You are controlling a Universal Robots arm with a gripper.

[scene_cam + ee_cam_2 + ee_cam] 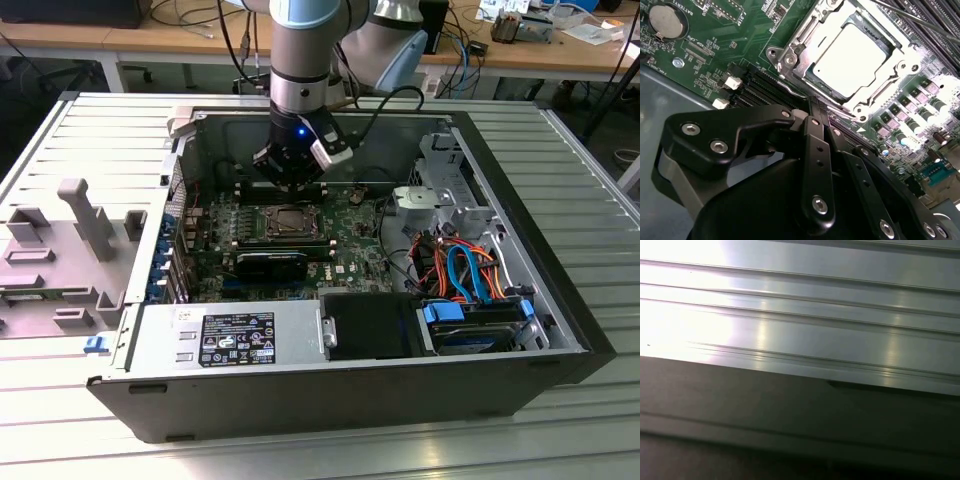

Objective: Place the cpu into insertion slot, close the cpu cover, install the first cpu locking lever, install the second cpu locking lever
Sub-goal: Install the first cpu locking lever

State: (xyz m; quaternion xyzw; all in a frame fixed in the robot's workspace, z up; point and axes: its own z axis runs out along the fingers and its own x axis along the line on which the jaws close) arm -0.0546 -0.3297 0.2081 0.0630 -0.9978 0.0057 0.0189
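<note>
- I see the tool (292, 183) hanging inside the open computer case (250, 400), just above the far edge of the socket on the motherboard (355, 250).
- In the second wrist view the tool's black linkage (810, 165) fills the foreground, with its fingers (816, 112) drawn close together and nothing between them. I log the tool as narrow and empty.
- The cpu (852, 55) sits flat in the socket, its pale metal top glaring under the light. In the exterior view it shows as a dark square in the middle of the board (290, 222).
- The cpu cover (805, 37) lies down around the chip, its silver frame bordering the top on all sides.
- I cannot tell from these views whether either locking lever is latched.
- A round coin cell (663, 20) sits on the board well away from the socket.
- The case rests on a ribbed metal surface (560, 160). A grey plastic fixture (70, 240) stands on that surface at the exterior view's left.
- The first wrist view looks at ribbed metal (800, 315) with a dark band (790, 415) beside it.
</note>
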